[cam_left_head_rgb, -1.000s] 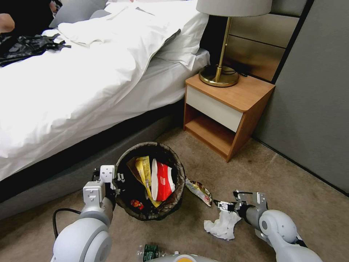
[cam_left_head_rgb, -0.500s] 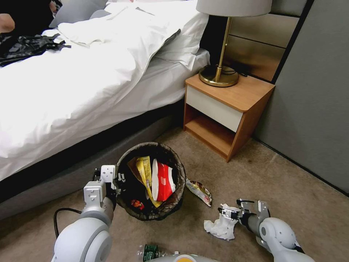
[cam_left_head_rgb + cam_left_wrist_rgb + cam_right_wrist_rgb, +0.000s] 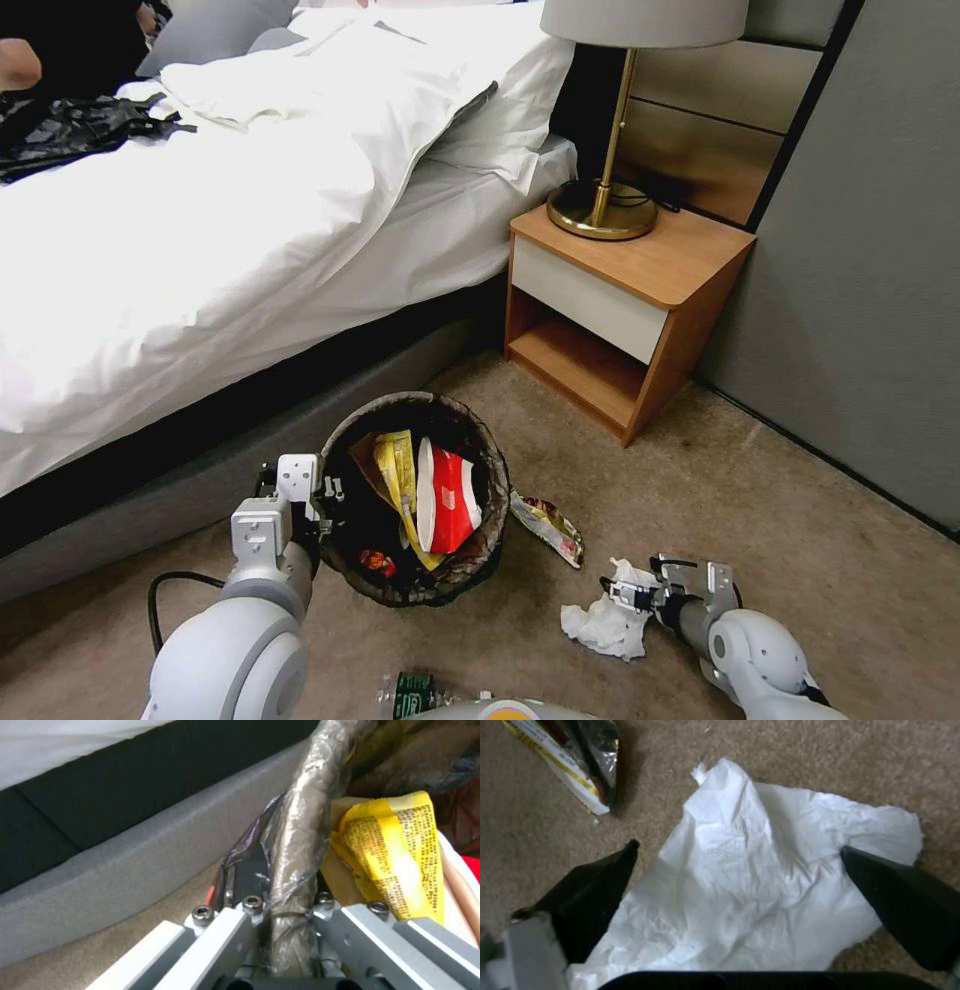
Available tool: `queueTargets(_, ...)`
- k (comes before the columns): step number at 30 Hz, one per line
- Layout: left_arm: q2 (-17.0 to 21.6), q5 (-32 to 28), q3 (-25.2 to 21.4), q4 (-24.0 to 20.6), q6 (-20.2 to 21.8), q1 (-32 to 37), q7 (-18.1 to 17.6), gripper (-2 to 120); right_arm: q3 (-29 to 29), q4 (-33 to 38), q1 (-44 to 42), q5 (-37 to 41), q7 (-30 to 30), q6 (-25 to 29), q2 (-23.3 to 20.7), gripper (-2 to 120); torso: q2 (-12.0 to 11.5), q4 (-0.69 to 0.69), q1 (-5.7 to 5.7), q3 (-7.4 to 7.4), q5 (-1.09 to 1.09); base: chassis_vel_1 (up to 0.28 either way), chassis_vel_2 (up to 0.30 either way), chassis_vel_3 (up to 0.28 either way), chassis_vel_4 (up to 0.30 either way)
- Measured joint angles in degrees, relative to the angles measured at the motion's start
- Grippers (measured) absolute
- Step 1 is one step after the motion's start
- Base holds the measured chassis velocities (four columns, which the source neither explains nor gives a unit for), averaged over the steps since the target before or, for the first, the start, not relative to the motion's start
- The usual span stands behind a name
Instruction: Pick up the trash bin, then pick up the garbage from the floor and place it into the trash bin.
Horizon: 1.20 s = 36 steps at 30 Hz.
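Nearest the robot, a clear plastic bottle with a green label (image 3: 413, 690) lay on the carpet floor (image 3: 800, 520). The right tool (image 3: 622, 592) hung low over the crumpled white paper (image 3: 606, 622), its black fingers (image 3: 600, 885) spread apart on either side of the sheet (image 3: 760, 896) and not closed on it. The left tool (image 3: 322, 500) was clamped on the near-left rim of the trash bin (image 3: 478, 562); in the left wrist view the bag-wrapped rim (image 3: 295, 843) ran between the closed jaws. Inside the bin stood a yellow wrapper (image 3: 397, 470), a red-and-white cup (image 3: 447, 497) and brown paper. A shiny snack wrapper (image 3: 548, 524) lay on the carpet just beside the bin's right side. Beyond stood the bed (image 3: 200, 250) and the wooden nightstand (image 3: 640, 290), carrying a brass lamp (image 3: 610, 190).
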Motion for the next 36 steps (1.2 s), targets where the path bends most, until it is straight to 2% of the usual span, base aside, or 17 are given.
queueTargets(2,0.0,0.0,0.0,0.0,0.0,0.0,0.1,0,0.2,0.8,-0.6,-0.6,-0.1,0.0,-0.2,90,0.0,0.03,0.00,0.01,0.10,0.000,0.000,0.000,0.000)
queueTargets(11,0.2,0.0,0.0,0.2,0.0,-0.3,0.1,0,0.1,3.8,-2.5,-1.5,0.0,-0.3,-0.1,69,0.0,0.04,0.01,0.03,0.14,0.000,0.000,0.000,0.000)
queueTargets(14,0.5,-0.2,0.0,0.3,0.0,-0.4,0.2,0,0.0,6.0,-3.8,-1.7,0.1,-0.8,0.0,55,0.0,0.05,0.01,0.03,0.15,0.000,0.000,0.000,0.000)
queueTargets(15,0.5,-0.2,0.0,0.3,0.0,-0.4,0.2,0,0.0,6.0,-3.8,-1.7,0.1,-0.8,0.0,55,0.0,0.05,0.01,0.03,0.15,0.000,0.000,0.000,0.000)
queueTargets(18,0.4,-0.2,0.0,0.4,0.0,-0.4,0.2,0,-0.1,6.5,-4.0,-2.2,0.2,-0.8,0.1,38,0.0,0.04,0.01,0.03,0.12,0.000,0.000,0.000,0.000)
queueTargets(19,0.4,-0.2,0.0,0.4,0.0,-0.4,0.2,0,-0.1,6.5,-4.0,-2.2,0.2,-0.8,0.1,38,0.0,0.04,0.01,0.03,0.12,0.000,0.000,0.000,0.000)
queueTargets(21,0.3,-0.2,0.1,0.5,0.0,-0.4,0.3,0,-0.2,6.9,-4.2,-2.5,0.2,-0.7,0.3,29,0.0,0.04,0.01,0.03,0.10,0.000,0.000,0.000,0.000)
queueTargets(22,0.3,-0.2,0.1,0.5,0.0,-0.4,0.3,0,-0.2,6.9,-4.2,-2.5,0.2,-0.7,0.3,29,0.0,0.04,0.01,0.03,0.10,0.000,0.000,0.000,0.000)
queueTargets(24,0.3,-0.2,0.1,0.5,0.0,-0.4,0.3,0,-0.3,7.2,-4.3,-2.6,0.2,-0.6,0.4,17,0.0,0.04,0.01,0.03,0.10,0.000,0.000,0.000,0.000)
queueTargets(25,0.3,-0.2,0.1,0.5,0.0,-0.4,0.3,0,-0.3,7.2,-4.3,-2.6,0.2,-0.6,0.4,17,0.0,0.04,0.01,0.03,0.10,0.000,0.000,0.000,0.000)
queueTargets(28,0.3,-0.2,0.0,0.5,0.0,-0.3,0.3,0,-0.3,7.9,-4.2,-2.7,0.2,-0.4,0.4,4,0.0,0.03,0.01,0.03,0.10,0.000,0.000,0.000,0.000)
queueTargets(30,0.3,-0.2,0.0,0.5,0.0,-0.3,0.3,0,-0.3,8.6,-4.3,-2.5,0.2,-0.4,0.3,0,0.0,0.04,0.01,0.03,0.09,0.000,0.000,0.000,0.000)
queueTargets(36,0.1,-0.1,-0.1,0.5,0.0,-0.3,0.3,0,0.0,9.9,-4.4,-2.3,0.1,-0.3,0.2,0,0.0,0.03,0.01,0.03,0.09,0.000,0.000,0.000,0.000)
